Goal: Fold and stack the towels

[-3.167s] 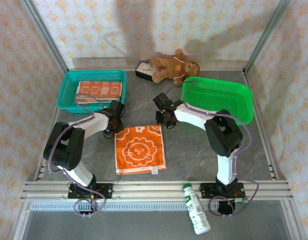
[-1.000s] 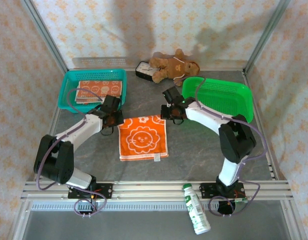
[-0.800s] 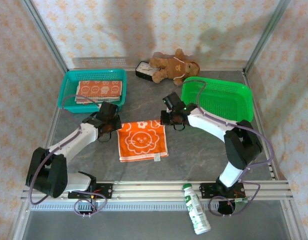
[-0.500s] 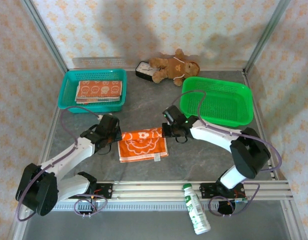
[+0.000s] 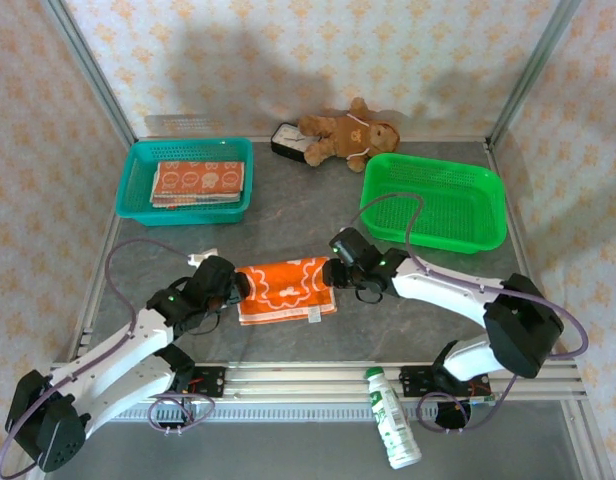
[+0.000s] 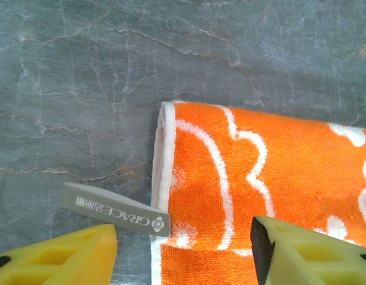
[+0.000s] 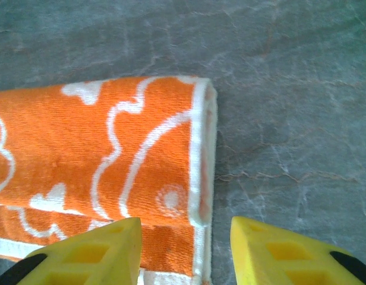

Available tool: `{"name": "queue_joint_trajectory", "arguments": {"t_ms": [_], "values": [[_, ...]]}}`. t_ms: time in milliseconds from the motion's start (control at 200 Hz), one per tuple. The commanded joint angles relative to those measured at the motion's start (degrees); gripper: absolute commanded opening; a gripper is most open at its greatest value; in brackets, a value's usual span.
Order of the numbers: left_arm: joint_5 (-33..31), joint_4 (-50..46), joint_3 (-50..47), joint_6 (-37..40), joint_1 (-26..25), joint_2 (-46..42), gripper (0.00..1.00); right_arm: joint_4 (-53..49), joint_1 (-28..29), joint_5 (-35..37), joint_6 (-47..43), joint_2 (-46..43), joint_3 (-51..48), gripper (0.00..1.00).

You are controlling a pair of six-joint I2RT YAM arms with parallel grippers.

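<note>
Two claws: I see both low over the table [image 5: 288, 215], one at each end of the towel [image 5: 286, 288].
Towel: orange with a white print, folded over on itself and lying flat near the front middle of the table. The top layer stops short of the near edge, so a strip of the under layer shows along it.
Left claw [image 5: 231, 285] [image 6: 184, 237]: jaws stand apart with nothing in them. In its wrist view one finger is over bare table and the other over the cloth, with the towel's end edge between them.
Right claw [image 5: 333, 272] [image 7: 184, 228]: jaws stand apart with nothing in them. In its wrist view the folded end of the towel lies under the gap, one finger over cloth and one over table.
Tag [image 6: 114, 212]: grey and printed, poking out from the towel's end onto bare table, just beside the left claw's finger.
Stack [image 5: 198, 182]: folded orange towels lying in the teal basket [image 5: 188, 145] at back left, well apart from the claws.
Green basket [image 5: 435, 157]: back right, beyond the right arm.
Bear [image 5: 343, 130]: brown, lying at the back edge between the two baskets.
Bottle [image 5: 393, 418]: white with green, lying on the front rail near the right arm's base.
</note>
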Motion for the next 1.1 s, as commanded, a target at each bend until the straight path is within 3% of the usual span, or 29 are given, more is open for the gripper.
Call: {"name": "queue_joint_trajectory", "arguments": {"t_ms": [0,170,260,756,1091], "values": [[-2.93,-2.73,0.21,-2.21,-0.01,0.63,0.60,-3.97,0.11,3.25,4.37,3.57,3.23,0.40],[0.96,-0.99,2.50,-1.89,2.58,6.55,0.49,-2.99,-0.24,0.39,6.56,7.45,6.17,0.39],[3.28,0.49,3.25,-1.29,4.46,9.48,0.37,-4.08,-0.93,-0.43,6.43,9.73,8.08,0.34],[6.78,7.11,3.65,1.25,6.11,17.47,0.23,-4.40,-2.71,-3.53,5.92,13.77,9.43,0.28],[7.97,7.12,2.27,0.08,6.06,17.95,0.14,-3.55,-2.76,-4.63,6.44,13.82,8.73,0.13]]}}
